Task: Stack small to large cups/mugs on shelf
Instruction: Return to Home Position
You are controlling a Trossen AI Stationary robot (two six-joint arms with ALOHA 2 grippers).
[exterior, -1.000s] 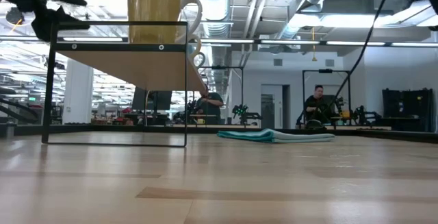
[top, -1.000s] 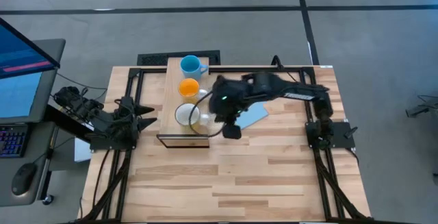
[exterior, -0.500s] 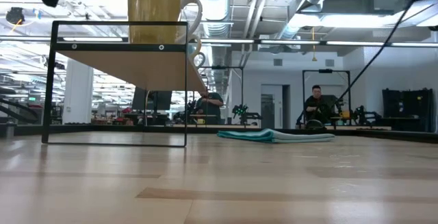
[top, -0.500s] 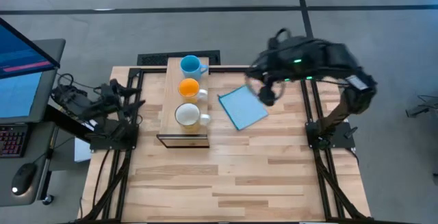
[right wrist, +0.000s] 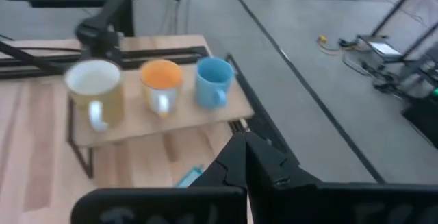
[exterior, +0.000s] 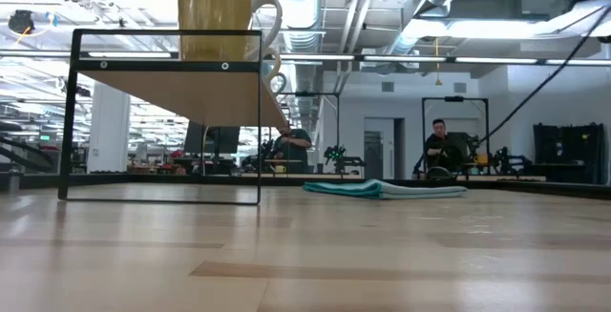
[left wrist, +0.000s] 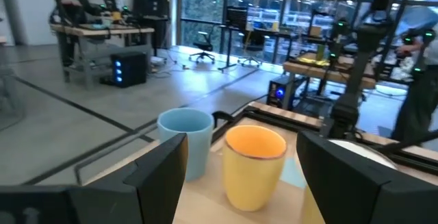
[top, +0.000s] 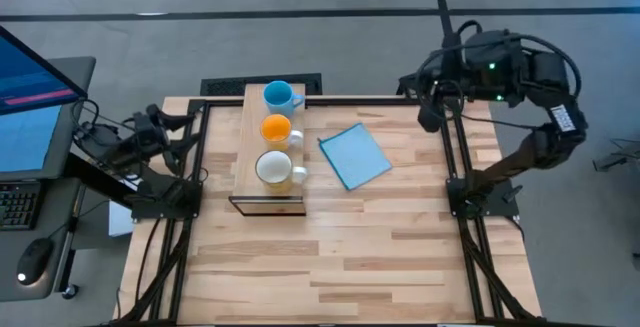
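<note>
Bright even overhead light, blurred wrist views

Pale wood in glued strips for the table (top: 350, 257), smooth, with a soft sheen in the low view. Black matt metal rails (top: 350, 98) along its left, right and far edges. Same light wood, matt, for the top of the shelf (top: 246, 142) near the far-left corner, on thin black metal rod legs. Smooth glazed finish, ceramic by the look, on the light-blue mug (top: 279, 95), orange mug (top: 276, 128) and cream-white mug (top: 273, 168), glossy on its yellowish side. Soft matt cloth, rumpled at the edges, for the blue sheet (top: 354, 156) mid-table. Dark matt casing on left arm (top: 130, 145) and right arm (top: 540, 147). Dull smooth grey concrete for the floor (top: 300, 37).
</note>
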